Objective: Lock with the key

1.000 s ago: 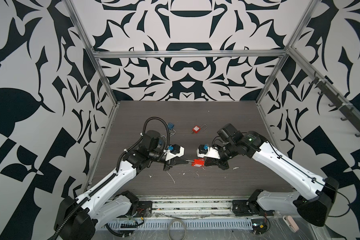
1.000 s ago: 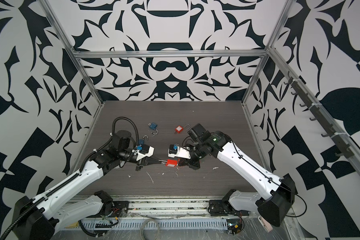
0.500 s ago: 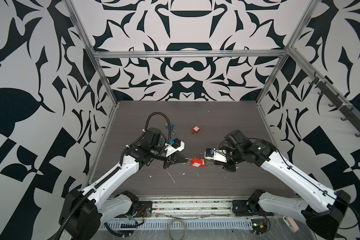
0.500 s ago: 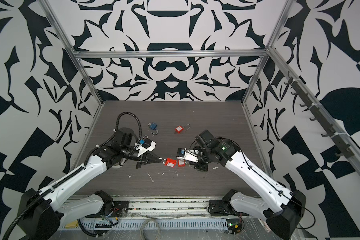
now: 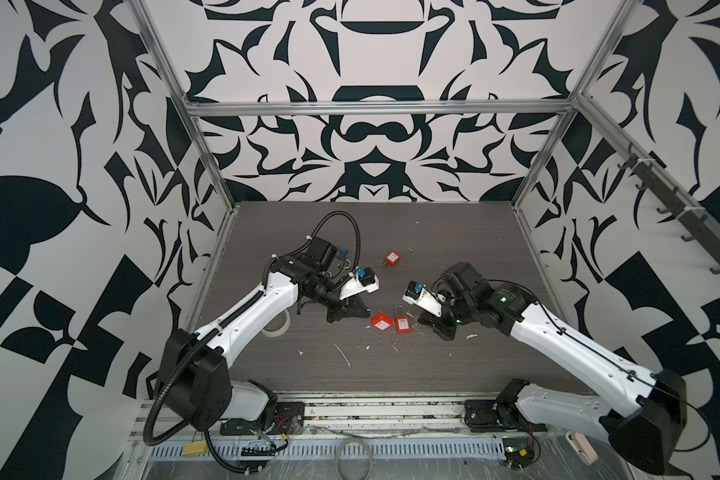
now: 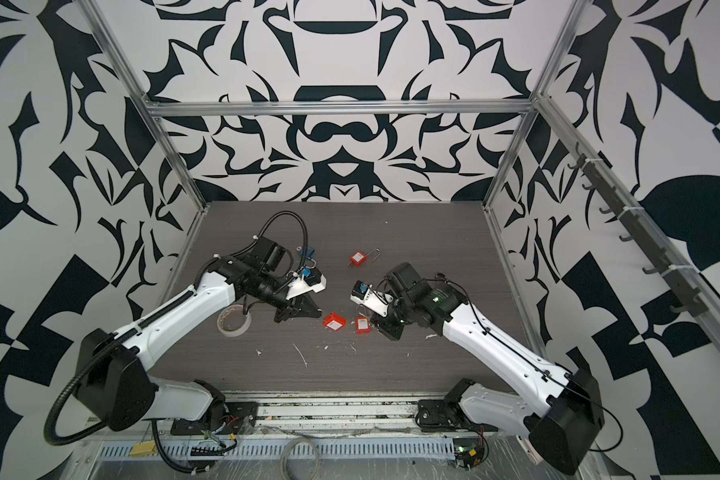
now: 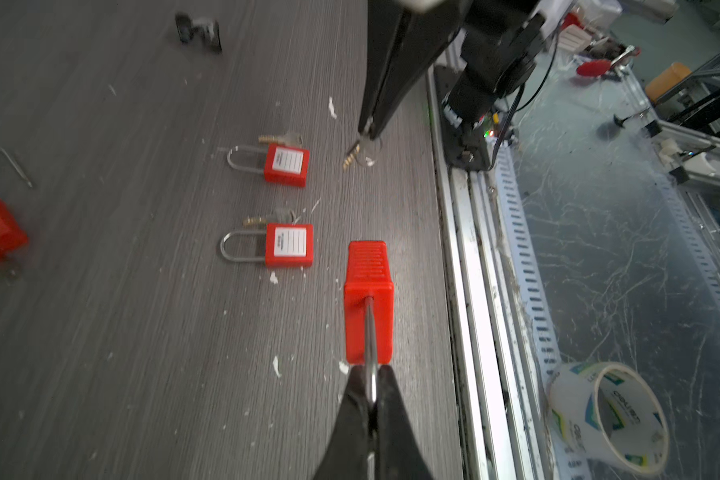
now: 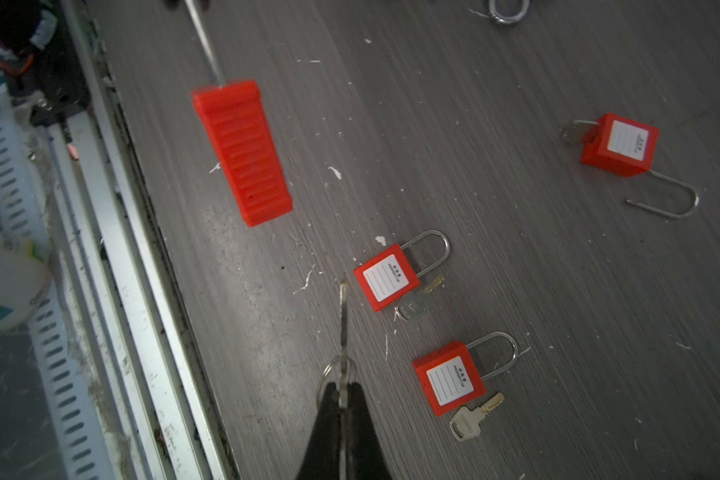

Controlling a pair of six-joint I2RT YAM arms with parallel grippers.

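Note:
My left gripper (image 7: 371, 374) is shut on the steel shackle of a red padlock (image 7: 368, 303), which hangs well above the table; both top views show this padlock (image 5: 381, 322) at the left gripper (image 5: 368, 316). Whether its shackle is latched cannot be told. My right gripper (image 8: 343, 386) is shut on a key (image 8: 343, 320) with a ring, its blade pointing out ahead. In a top view the right gripper (image 5: 420, 323) sits a short way right of the held padlock, not touching it.
Two closed red padlocks (image 8: 385, 276) (image 8: 447, 378) lie between the grippers, each with a loose key beside it. An open red padlock (image 5: 393, 258) lies farther back, and a blue padlock (image 5: 342, 252) behind the left arm. A tape roll (image 5: 277, 328) sits under the left forearm.
A second ago the two grippers met at the held padlock. They have since drawn apart: the left went left with the padlock, the right went right with the key.

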